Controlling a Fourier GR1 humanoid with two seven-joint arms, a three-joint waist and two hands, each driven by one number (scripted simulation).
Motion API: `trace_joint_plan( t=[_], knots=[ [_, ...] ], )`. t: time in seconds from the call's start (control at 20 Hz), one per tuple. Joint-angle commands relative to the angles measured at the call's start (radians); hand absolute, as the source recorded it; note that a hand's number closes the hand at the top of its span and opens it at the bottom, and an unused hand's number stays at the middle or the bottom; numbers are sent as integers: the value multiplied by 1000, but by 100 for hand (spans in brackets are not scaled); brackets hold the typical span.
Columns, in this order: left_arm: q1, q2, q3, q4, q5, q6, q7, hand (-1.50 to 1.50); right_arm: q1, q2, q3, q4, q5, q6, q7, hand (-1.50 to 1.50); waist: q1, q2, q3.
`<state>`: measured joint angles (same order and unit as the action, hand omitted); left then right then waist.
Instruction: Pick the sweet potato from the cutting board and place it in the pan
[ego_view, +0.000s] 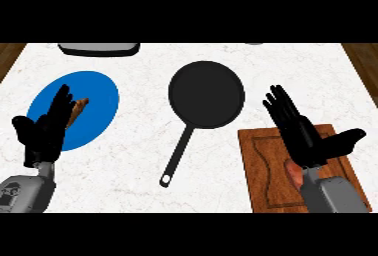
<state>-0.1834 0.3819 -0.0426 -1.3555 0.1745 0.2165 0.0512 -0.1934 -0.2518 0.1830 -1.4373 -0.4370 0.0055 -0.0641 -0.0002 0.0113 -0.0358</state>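
Note:
The wooden cutting board (263, 172) lies at the lower right of the white counter. On it, a reddish-brown sweet potato (294, 174) peeks out from under my right wrist, mostly hidden. My right hand (306, 139) hovers over the board's far edge, open, fingers straight and pointing away, thumb spread to the right. The black pan (207, 94) sits at the centre, holding nothing, its long handle (179, 152) pointing toward me. My left hand (40, 134) stands open at the far left, fingers up.
A blue plate (94, 92) lies at the left, partly behind my left hand, with a small orange-brown item (78, 106) on it. A grey, dark-rimmed object (100, 48) sits at the counter's far edge. Wood floor shows beyond both side edges.

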Motion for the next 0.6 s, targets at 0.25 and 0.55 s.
trace_joint_plan(
  t=[0.25, 0.55],
  knots=[
    [-79, -53, -5, -66, 52, -20, 20, 0, -199, -147, 14, -86, -271, 583, -2, 150, 46, -10, 42],
    [-34, -88, -10, -104, 84, -5, 72, 0, -73, -523, -192, 30, 20, 856, -380, -150, -8, -7, 44]
  ],
)
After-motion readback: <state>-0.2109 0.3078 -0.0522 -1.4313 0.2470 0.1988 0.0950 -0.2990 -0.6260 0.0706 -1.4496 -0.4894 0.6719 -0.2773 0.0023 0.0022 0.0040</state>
